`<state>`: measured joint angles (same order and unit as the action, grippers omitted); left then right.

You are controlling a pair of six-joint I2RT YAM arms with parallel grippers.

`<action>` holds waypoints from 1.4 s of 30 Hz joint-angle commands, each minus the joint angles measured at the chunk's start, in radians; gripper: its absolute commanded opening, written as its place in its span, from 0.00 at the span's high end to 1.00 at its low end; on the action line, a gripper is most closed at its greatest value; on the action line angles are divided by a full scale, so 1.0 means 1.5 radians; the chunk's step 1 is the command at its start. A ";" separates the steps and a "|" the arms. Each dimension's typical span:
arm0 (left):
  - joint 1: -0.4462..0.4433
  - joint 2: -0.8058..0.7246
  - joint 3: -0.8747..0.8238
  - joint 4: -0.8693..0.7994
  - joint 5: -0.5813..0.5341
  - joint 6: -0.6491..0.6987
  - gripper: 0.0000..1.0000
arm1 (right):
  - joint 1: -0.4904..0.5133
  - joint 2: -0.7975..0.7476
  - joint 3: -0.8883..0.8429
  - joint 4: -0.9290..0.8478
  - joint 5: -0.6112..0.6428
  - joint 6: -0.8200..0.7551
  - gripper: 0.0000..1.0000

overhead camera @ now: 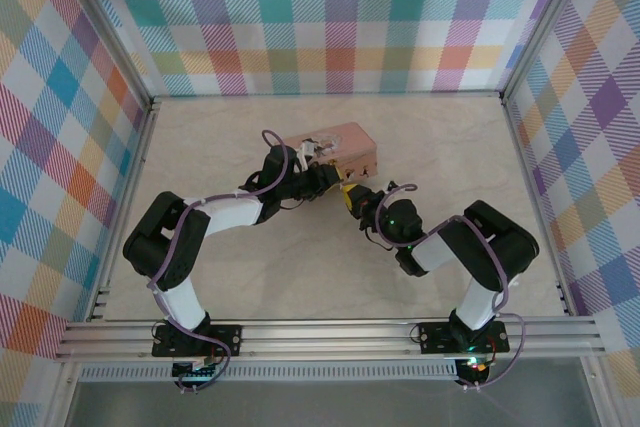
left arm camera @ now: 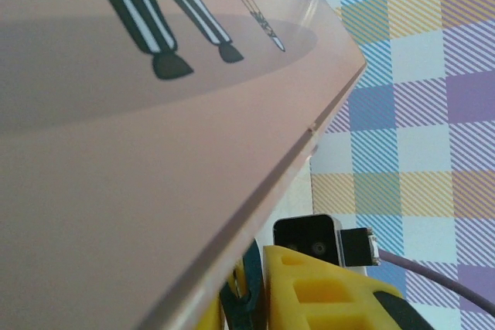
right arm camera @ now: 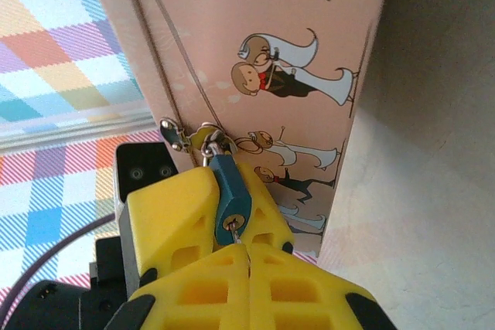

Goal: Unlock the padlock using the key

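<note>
A small teal padlock hangs from the hasp on the front of the pink picture tin. My left gripper is shut on the padlock's body, one yellow finger on each side. My right gripper is shut on the thin silvery key, whose tip sits in the keyhole on the padlock's underside. From the left wrist, the padlock shows as a dark sliver beside a yellow finger, under the tin's edge. From above, both grippers meet at the tin.
The tin stands on the pale tabletop near the middle, with open table all around it. Plaid walls close in the back and both sides. A metal rail carries both arm bases at the near edge.
</note>
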<state>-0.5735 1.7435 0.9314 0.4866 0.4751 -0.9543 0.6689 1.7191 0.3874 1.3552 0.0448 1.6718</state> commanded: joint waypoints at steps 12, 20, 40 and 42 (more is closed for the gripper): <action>-0.010 -0.032 -0.024 0.072 0.072 -0.023 0.96 | -0.007 0.032 0.048 0.034 0.005 0.009 1.00; -0.020 -0.037 -0.027 0.073 0.097 -0.026 0.97 | -0.022 0.022 0.080 0.024 -0.021 -0.024 1.00; -0.036 -0.040 -0.027 0.034 0.125 0.008 1.00 | -0.040 0.061 0.106 0.034 -0.078 -0.036 1.00; -0.036 -0.038 -0.028 0.033 0.126 0.009 1.00 | -0.043 0.060 0.105 0.034 -0.080 -0.037 1.00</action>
<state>-0.5602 1.7264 0.8944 0.5491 0.4168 -0.9611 0.6136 1.8080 0.5091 1.3376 -0.0784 1.6390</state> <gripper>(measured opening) 0.113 0.065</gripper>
